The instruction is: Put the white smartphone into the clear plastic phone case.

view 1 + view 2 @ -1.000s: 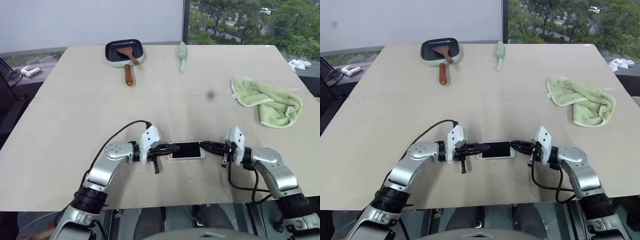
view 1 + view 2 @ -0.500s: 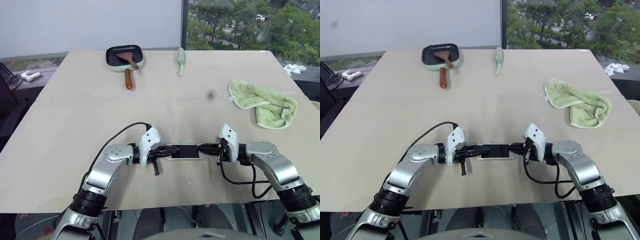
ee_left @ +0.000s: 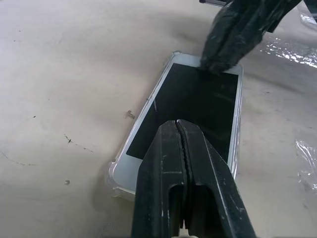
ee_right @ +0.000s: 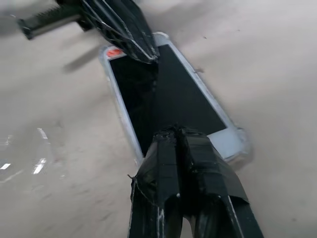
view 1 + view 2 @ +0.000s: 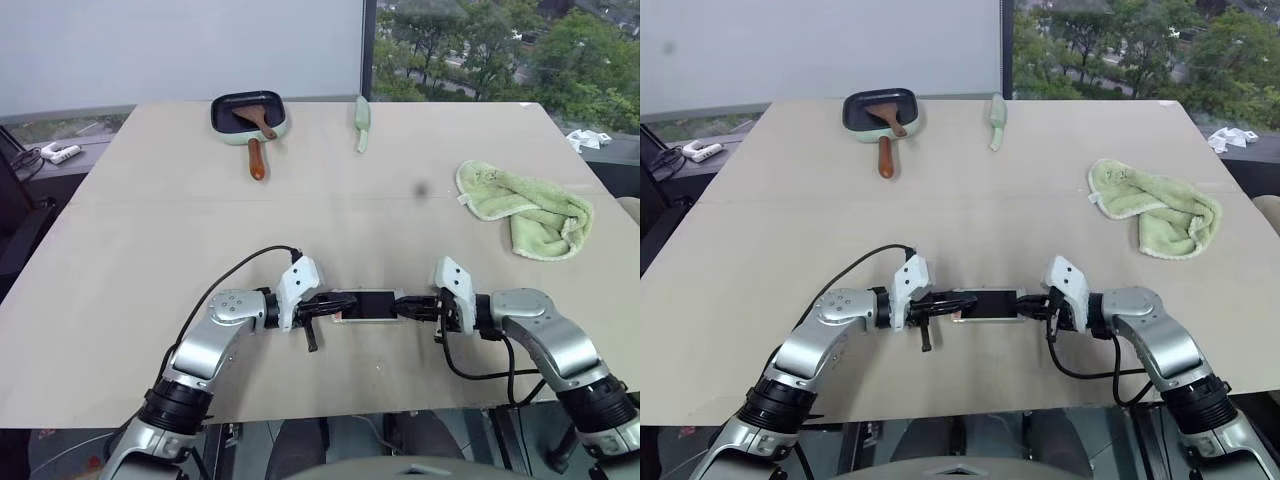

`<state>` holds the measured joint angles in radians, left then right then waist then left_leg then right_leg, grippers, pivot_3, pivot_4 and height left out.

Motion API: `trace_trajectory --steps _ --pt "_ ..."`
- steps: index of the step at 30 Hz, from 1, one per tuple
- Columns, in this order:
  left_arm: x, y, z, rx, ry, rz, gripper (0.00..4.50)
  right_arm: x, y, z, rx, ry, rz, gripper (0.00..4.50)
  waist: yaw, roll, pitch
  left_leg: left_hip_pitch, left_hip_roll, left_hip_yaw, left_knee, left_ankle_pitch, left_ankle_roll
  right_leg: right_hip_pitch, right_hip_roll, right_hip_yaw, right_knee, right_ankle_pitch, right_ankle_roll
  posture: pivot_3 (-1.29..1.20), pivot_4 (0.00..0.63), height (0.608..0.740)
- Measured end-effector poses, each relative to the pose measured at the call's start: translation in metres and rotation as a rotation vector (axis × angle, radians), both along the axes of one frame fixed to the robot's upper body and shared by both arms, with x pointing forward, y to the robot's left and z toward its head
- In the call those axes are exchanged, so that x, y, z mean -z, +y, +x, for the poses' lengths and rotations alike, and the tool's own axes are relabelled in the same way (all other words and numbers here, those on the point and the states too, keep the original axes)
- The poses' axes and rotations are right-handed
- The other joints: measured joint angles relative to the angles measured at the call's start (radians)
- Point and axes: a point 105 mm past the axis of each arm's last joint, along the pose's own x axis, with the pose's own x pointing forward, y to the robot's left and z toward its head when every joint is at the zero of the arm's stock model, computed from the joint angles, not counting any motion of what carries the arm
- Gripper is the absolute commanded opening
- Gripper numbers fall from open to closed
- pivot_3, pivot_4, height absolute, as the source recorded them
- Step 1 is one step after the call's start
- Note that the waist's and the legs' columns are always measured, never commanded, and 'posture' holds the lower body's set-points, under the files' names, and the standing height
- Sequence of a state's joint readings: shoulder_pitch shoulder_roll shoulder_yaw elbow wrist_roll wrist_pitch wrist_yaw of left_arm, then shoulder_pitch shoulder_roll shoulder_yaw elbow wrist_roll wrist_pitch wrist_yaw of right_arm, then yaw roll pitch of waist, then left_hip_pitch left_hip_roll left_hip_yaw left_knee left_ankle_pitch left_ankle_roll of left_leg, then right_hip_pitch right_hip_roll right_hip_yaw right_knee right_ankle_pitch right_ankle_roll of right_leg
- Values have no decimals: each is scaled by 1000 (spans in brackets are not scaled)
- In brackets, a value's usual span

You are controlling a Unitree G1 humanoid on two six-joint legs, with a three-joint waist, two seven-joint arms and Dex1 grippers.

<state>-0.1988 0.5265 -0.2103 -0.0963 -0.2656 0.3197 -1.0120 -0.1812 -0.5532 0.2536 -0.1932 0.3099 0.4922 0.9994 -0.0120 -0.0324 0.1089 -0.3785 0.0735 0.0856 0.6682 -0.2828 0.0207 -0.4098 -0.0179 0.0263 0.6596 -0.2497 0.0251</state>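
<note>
Beige table [image 5: 150, 230] by window [image 5: 470, 45]; both claws clenched, left claw [image 5: 335, 306], right claw [image 5: 405, 307] on white smartphone [image 5: 366, 305]

The white smartphone [image 3: 198, 106] has a black screen, white bezels and a small red mark at one end; the clear plastic phone case [image 3: 115, 179] shows as a glossy transparent rim; both pincers are black; the table [image 5: 150, 220] is plain beige; at two o'clock a towel [image 5: 525, 205] is light green.
</note>
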Motion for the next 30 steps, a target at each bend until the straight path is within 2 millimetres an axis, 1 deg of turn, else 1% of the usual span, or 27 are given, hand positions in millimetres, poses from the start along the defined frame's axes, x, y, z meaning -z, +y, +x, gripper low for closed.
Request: trace_trajectory --steps 4,10,14,15,19,24,27,30 --pt "0 0 0 1 -3 6 0 1 1 -5 -28 16 23 31 0 1 1 0 0 0 0 0 0 0 0 0 0 0 0 0 150 740" --pt "0 0 0 8 0 7 0 2 -1 -6 -42 18 13 31 2 1 1 0 0 0 0 0 0 0 0 0 0 0 0 0 150 740" --pt "0 0 0 8 -1 8 0 2 -2 -1 -20 20 -15 31 1 1 1 0 0 0 0 0 0 0 0 0 0 0 0 0 150 740" --pt "1 0 -1 9 2 11 0 6 -3 2 -1 35 -48 31 1 1 1 0 0 0 0 0 0 0 -1 0 0 0 0 0 150 740" --pt "4 1 -3 11 12 16 0 6 -2 3 5 56 -67 31 1 0 0 1 0 0 0 0 0 1 -1 0 0 0 0 0 150 740" --pt "4 3 -3 9 16 28 0 5 -5 2 -15 30 -131 31 3 -3 -3 1 0 -1 0 0 0 1 -2 -1 -1 0 0 0 150 740" --pt "5 3 -4 9 18 29 0 5 -3 2 -5 29 -117 31 2 -4 -4 1 0 -1 0 0 0 1 -2 -1 -2 0 0 0 150 740" --pt "4 3 -4 9 19 30 0 6 -1 3 18 44 -70 31 -1 -3 -3 1 0 0 0 0 0 1 -2 0 -1 0 -1 0 150 740"
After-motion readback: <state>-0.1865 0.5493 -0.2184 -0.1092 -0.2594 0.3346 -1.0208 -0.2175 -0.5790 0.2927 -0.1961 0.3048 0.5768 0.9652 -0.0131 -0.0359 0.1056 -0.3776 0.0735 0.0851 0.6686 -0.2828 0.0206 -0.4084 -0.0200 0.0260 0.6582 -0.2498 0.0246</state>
